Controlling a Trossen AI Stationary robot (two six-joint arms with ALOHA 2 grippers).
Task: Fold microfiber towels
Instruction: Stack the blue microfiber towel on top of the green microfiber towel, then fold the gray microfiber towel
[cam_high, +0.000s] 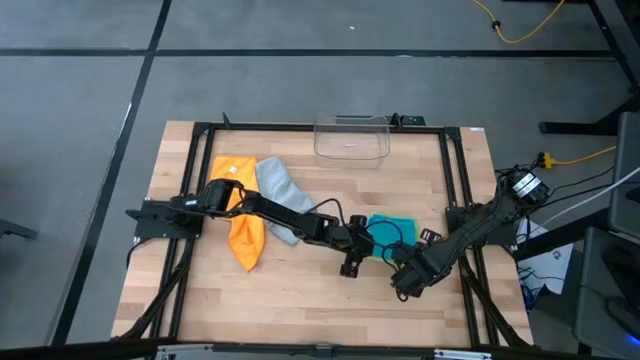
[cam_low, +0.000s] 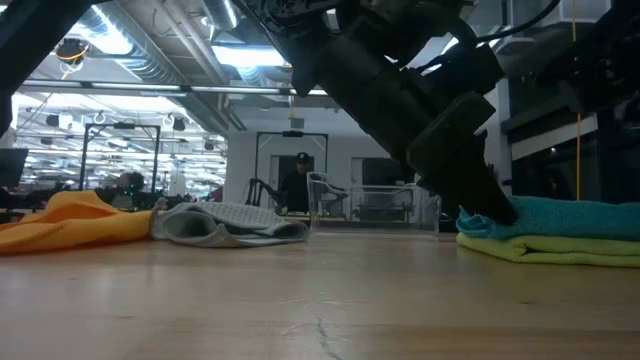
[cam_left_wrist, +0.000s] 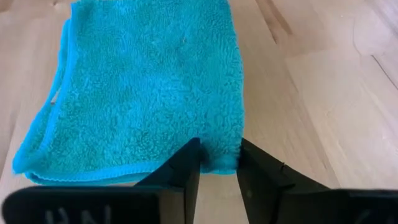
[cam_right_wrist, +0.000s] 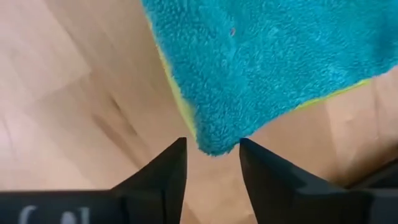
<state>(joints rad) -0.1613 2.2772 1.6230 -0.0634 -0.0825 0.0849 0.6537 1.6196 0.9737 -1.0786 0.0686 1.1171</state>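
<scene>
A: Where is the teal towel (cam_high: 392, 228) being seen?

B: Right of centre in the high view, folded, lying on the lime green towel (cam_low: 545, 251) on the counter (cam_high: 300, 300). The orange towel (cam_high: 240, 225) and grey towel (cam_high: 278, 200) are lying unfolded at centre left.

A: How are the tools being held?

B: The left tool (cam_left_wrist: 217, 163) is parted slightly around a teal corner; the right tool (cam_right_wrist: 211, 158) is spread, with another corner lying between its fingers. Nothing is being pinched.

A: What could go wrong?

B: The pile could probably be snagged on a finger as the tools are being withdrawn, so the fold is being dragged open or the stack is being skewed.
</scene>
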